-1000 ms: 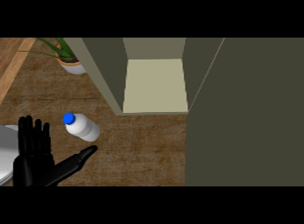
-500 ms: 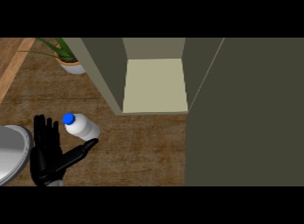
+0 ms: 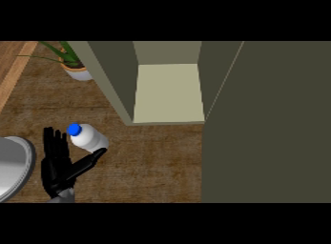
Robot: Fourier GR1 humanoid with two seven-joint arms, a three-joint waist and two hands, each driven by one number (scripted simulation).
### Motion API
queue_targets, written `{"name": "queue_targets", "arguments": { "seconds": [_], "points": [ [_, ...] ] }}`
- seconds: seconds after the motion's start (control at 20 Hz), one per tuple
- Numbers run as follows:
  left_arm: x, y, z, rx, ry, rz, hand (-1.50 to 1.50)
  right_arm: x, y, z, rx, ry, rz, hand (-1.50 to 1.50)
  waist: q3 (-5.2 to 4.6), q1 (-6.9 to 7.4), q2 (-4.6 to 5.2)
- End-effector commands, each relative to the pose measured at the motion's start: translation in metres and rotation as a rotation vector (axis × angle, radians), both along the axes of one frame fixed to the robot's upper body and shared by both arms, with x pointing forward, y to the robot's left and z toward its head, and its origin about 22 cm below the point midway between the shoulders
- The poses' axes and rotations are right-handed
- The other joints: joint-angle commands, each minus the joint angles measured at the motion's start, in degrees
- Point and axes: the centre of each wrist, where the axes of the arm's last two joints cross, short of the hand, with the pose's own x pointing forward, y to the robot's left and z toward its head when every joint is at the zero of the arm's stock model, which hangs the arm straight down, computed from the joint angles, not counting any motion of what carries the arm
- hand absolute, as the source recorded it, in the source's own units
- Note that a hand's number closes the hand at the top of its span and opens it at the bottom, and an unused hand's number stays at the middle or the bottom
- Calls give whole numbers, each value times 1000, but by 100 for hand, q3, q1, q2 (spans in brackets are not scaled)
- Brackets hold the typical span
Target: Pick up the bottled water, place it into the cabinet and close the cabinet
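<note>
Counter (image 3: 154, 157): potted plant (image 3: 73, 64) beside open cabinet (image 3: 169, 95).

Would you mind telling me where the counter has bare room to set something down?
The widest bare patch lies between the bottled water and the open cabinet door, in front of the cabinet. Another runs from the potted plant down to the bottle. It is crowded lower left: left hand, bottle and grey plate.
</note>
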Motion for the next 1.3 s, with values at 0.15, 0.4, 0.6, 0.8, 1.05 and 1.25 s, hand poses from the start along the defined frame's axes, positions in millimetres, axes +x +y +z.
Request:
{"name": "queue_targets", "arguments": {
  "seconds": [0.15,0.4,0.6,0.8,1.05,1.25],
  "points": [
    [2,-7,-31,30,9,25,-150,-4,11,41,3,-91,-2,-150,-1,22,9],
    [8,7,-34,-57,-56,6,-150,-9,8,44,-25,-66,4,-150,1,40,-1],
    [21,1,-39,-133,-119,-33,-150,-9,5,36,-11,-72,28,-150,0,17,4],
    [36,-5,-35,-193,-180,-42,-150,-12,2,41,-27,-90,13,-150,-3,2,9],
    [35,-16,-47,-193,-190,-35,150,-10,-2,29,-5,-92,17,-150,3,11,7],
    [51,-9,-37,-184,-236,-27,150,-8,-4,36,-35,-96,14,-150,2,27,11]
  ]
}}
